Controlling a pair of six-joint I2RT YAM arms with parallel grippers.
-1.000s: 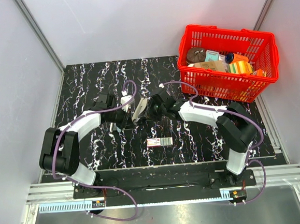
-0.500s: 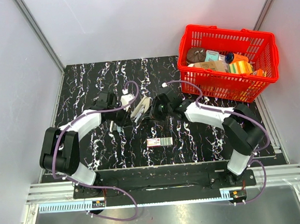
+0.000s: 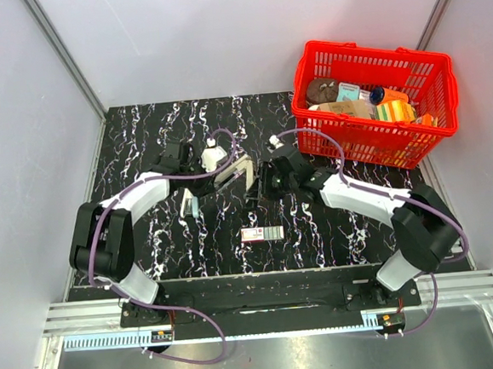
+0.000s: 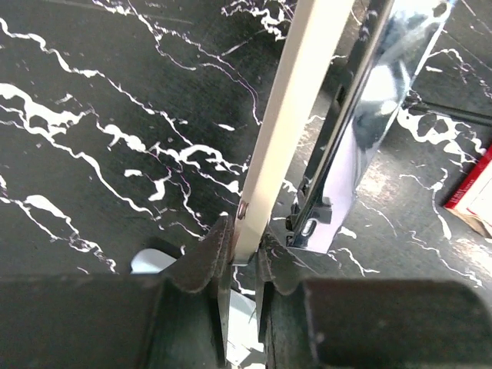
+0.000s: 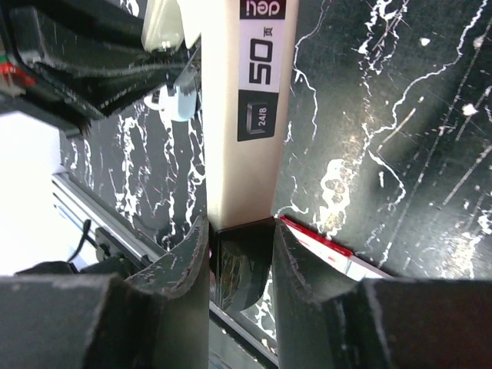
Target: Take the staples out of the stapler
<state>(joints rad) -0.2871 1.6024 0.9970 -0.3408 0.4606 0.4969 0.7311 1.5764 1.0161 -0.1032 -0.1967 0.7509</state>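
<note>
Marbled bench [image 3: 140,133]: both arms are holding the stapler [image 3: 235,173], axis 8-to-2 o'clock; left end effector [image 4: 242,244] clamping it at 9, right end effector [image 5: 242,231] clamping at 3.

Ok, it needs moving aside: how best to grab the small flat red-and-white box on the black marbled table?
Likely from straight above, pinching the small flat red-and-white box across its long edges: it lies flat with bare black marbled table around it.
</note>
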